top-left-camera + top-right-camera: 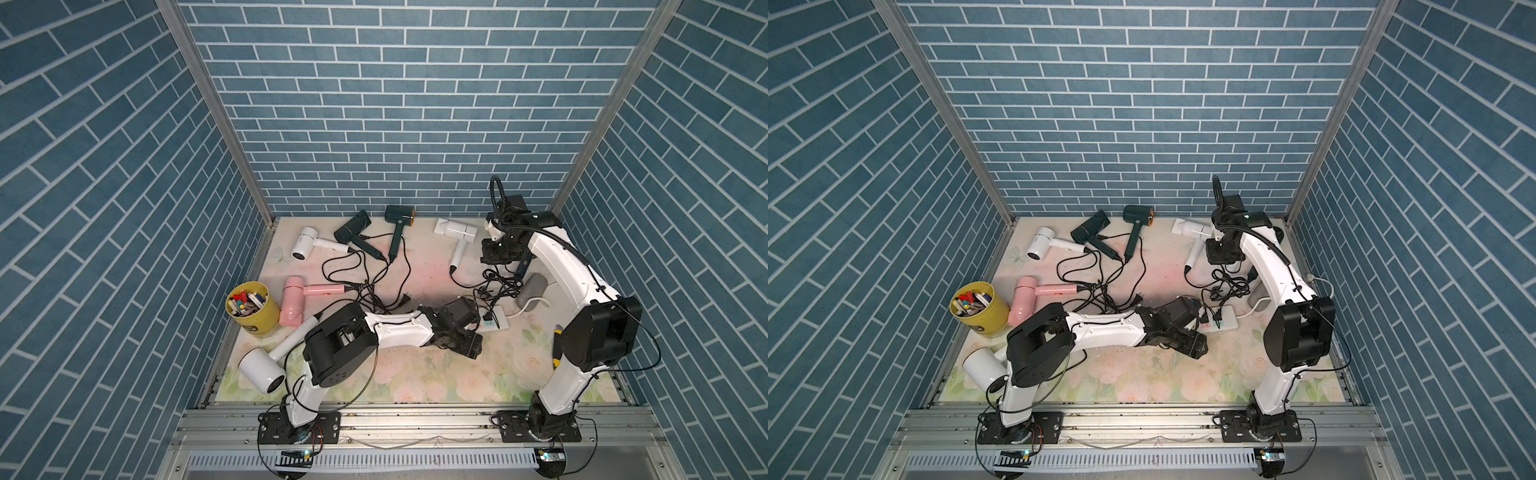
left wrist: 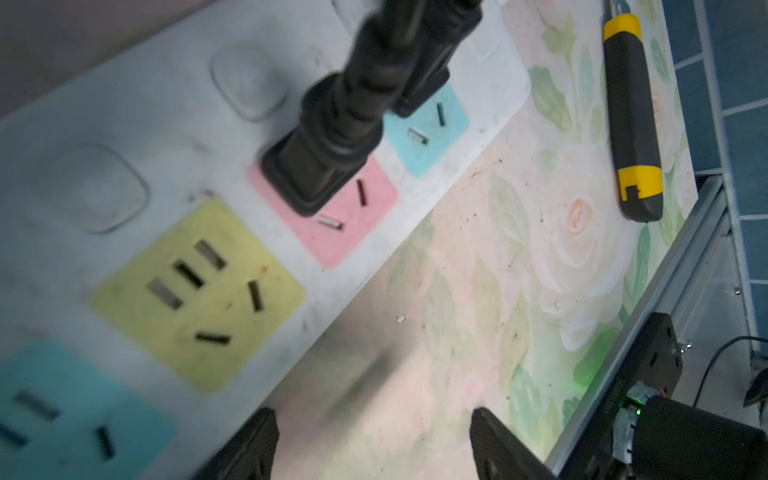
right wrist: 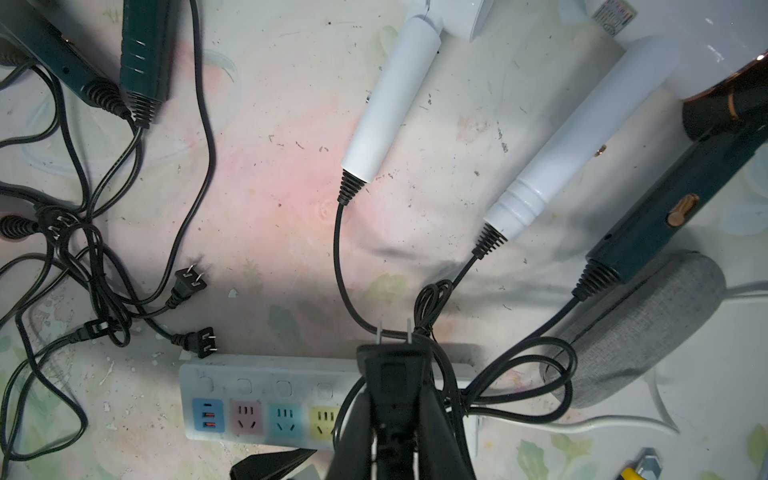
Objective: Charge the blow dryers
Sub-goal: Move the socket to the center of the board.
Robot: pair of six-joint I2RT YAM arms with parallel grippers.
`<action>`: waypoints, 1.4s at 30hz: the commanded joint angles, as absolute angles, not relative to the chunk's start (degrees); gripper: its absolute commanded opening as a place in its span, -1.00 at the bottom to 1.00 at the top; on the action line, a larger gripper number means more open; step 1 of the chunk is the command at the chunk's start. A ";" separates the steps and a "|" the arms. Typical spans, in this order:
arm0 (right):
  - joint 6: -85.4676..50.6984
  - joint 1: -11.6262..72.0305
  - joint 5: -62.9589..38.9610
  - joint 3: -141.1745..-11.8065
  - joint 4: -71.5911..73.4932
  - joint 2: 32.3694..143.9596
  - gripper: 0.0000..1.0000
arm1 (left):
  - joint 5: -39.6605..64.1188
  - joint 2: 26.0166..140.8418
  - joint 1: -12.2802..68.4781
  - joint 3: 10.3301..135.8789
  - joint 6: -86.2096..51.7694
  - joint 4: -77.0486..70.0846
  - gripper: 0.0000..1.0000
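Several blow dryers lie on the floral table: white ones point(image 1: 306, 243) point(image 1: 455, 232) point(image 1: 266, 365), dark ones point(image 1: 353, 230) point(image 1: 398, 222) and a pink one point(image 1: 297, 297), with their black cords tangled mid-table. A white power strip point(image 1: 494, 322) has two black plugs point(image 2: 328, 153) standing in its pink and teal sockets. My left gripper point(image 2: 374, 446) hovers open beside the strip with nothing between its fingers. My right gripper point(image 3: 392, 401) is above the strip's far side, shut on a black plug point(image 3: 392, 365) with its prongs pointing away from the wrist.
A yellow bucket point(image 1: 251, 309) of small items stands at the left edge. A grey fuzzy roll point(image 3: 640, 328) lies by the right arm, partly under a dark dryer's cord. A yellow-and-black utility knife point(image 2: 631, 116) rests near the table's right edge. Loose plugs point(image 3: 189, 284) lie left of the strip.
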State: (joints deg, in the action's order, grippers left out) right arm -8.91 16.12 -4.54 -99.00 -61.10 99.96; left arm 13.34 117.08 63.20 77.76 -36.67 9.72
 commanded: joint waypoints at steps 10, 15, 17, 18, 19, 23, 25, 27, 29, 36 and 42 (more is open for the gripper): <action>-6.57 16.94 -7.62 -96.01 -63.28 96.06 -1.00 | 14.24 119.44 59.42 79.13 -36.36 2.29 0.54; -5.82 18.73 -8.67 -97.16 -65.11 96.11 -1.00 | 14.93 111.17 59.79 72.52 -37.18 -1.99 0.55; -5.95 19.78 -9.08 -97.76 -65.82 96.32 -1.00 | 13.38 105.85 59.72 69.45 -36.73 -1.95 0.58; -6.30 20.35 -9.18 -98.09 -66.42 96.52 -1.00 | 11.85 102.98 59.77 68.01 -35.99 -1.03 0.61; -6.56 20.96 -9.30 -98.30 -66.78 96.72 -1.00 | 10.41 100.57 59.60 66.81 -35.29 -0.05 0.63; -7.77 24.07 -8.61 -99.57 -69.38 98.07 -1.00 | 3.45 89.52 58.79 62.92 -31.28 6.27 0.70; -8.12 25.14 -8.34 -100.26 -70.87 98.86 -1.00 | -0.43 84.82 57.45 61.75 -29.27 9.94 0.76; -8.69 26.61 -8.23 -101.43 -72.32 99.40 -1.00 | -3.09 80.26 55.17 60.29 -27.44 12.50 0.80; -9.11 28.02 -9.62 -102.74 -73.30 99.74 -1.00 | -4.02 77.16 52.47 58.78 -26.52 13.92 0.81; -14.93 31.07 -11.61 -105.47 -78.77 103.86 -1.00 | -7.84 70.88 45.13 49.47 -26.25 10.11 0.82; -20.66 31.63 -11.34 -109.16 -87.90 110.37 -1.00 | -6.38 69.17 39.35 44.29 -26.19 7.95 0.83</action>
